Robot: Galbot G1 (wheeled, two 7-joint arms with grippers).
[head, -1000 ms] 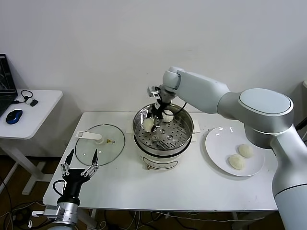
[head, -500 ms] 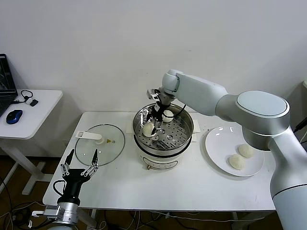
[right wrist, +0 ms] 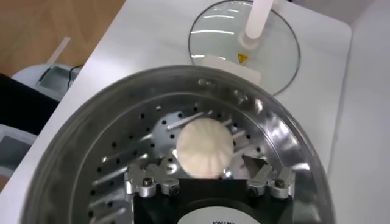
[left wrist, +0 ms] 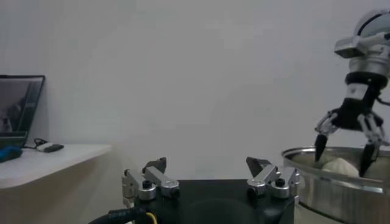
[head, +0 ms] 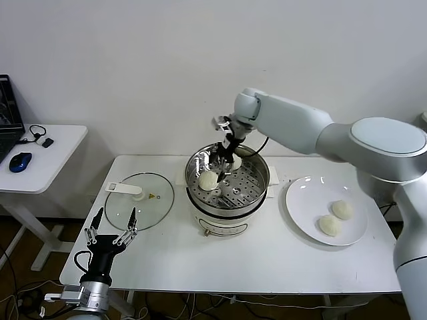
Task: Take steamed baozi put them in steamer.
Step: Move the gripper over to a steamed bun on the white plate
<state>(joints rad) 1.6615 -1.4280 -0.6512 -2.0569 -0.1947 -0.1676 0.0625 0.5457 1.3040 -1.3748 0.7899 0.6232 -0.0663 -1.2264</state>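
The right end effector (head: pixel 224 165), fingers spread and holding nothing, hovers at frame centre just above a bun (head: pixel 209 179) lying on the perforated tray of the steamer (head: pixel 257 195). A second bun (head: pixel 235 160) sits behind it, toward the far rim. The spread fingers suggest this bun is set down and released. The right arm reaches in from the right of the frame, elbow high, wrist pointing down into the pot. Two buns (head: pixel 335 218) wait on a plate (head: pixel 303 203) at right on the counter (head: pixel 267 260); a glass lid (head: pixel 140 200) lies left. The left end effector (head: pixel 110 235), also spread, idles at lower left.
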